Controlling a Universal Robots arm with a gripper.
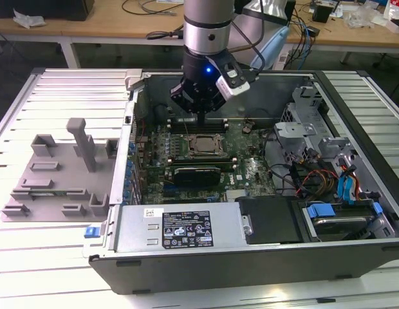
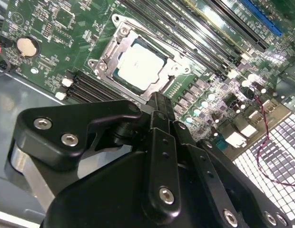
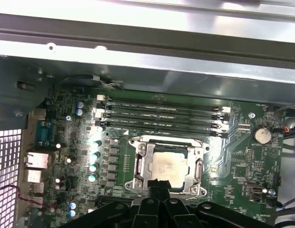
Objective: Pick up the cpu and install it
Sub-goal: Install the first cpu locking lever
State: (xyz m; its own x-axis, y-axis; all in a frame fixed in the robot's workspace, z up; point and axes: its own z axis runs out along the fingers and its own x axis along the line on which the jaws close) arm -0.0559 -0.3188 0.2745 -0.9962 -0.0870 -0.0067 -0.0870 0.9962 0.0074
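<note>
Over the motherboard (image 1: 251, 168), gripper (image 1: 198, 114): fingers clenched together with nothing between them, tips pointing down at the board.
cpu (image 3: 169, 167): lies flat, silvery top up, inside the socket frame (image 3: 139, 166) around the middle of the motherboard.
cpu vs gripper: the chip is just beyond the fingertips. In both wrist views the tips line up with the frame's rim rather than the chip's centre. They look apart, not touching.
why seated so: the chip sits square within the frame with its edges parallel to it, so it reads as already placed in the socket and no longer carried.
why gripper empty: closed on air above the socket, so it carries no load. I judge the placing step done.
memory slots (image 3: 159, 114): run beside the socket, between it and the case wall.
case (image 1: 186, 228): open, lying on its side, motherboard on its floor.
gray tray (image 1: 58, 174): outside the case wall on the exterior view's left, well apart from the gripper.
</note>
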